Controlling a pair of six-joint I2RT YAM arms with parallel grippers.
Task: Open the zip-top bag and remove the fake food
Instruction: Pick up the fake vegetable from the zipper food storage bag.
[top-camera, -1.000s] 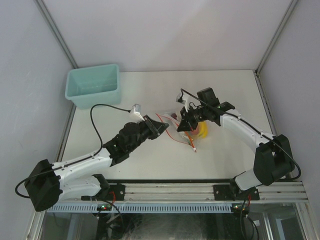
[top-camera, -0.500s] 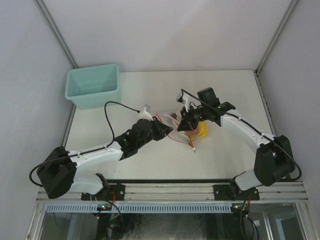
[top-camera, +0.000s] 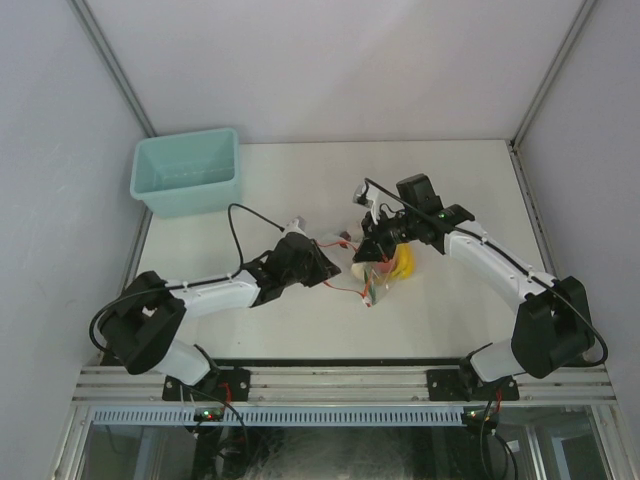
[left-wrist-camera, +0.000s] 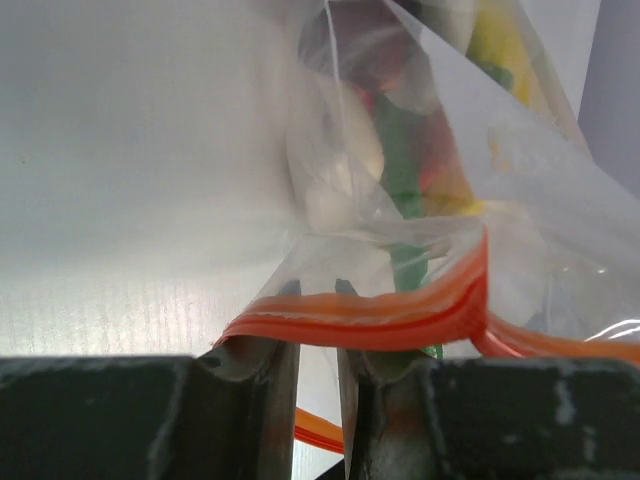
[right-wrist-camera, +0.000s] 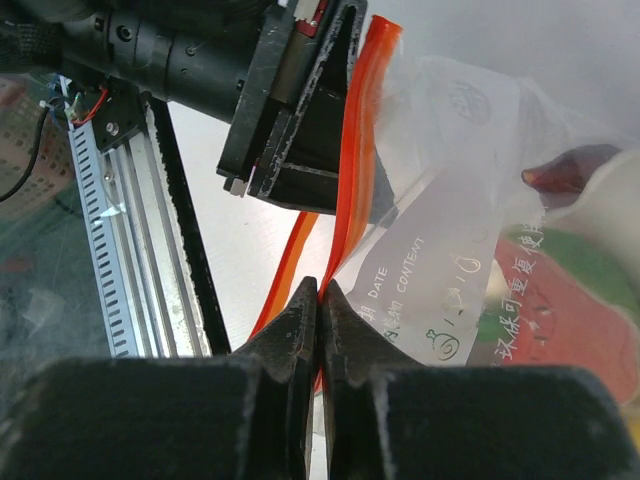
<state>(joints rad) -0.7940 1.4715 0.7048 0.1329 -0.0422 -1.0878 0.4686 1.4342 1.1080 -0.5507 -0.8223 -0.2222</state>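
Over the white table's (top-camera: 450, 180) middle, raised: clear crinkly zip-top bag (top-camera: 376, 272), red-orange zip strip (left-wrist-camera: 400, 310), toy plastic fake food (left-wrist-camera: 400, 150) inside.
Grips: right gripper (right-wrist-camera: 320, 295), 12 o'clock of bag, clenched on strip; left gripper (left-wrist-camera: 318, 300), 9 o'clock, jaws narrowly parted, strip across tips, hold cannot be told.
Risk: film slips under pull, bag drops.
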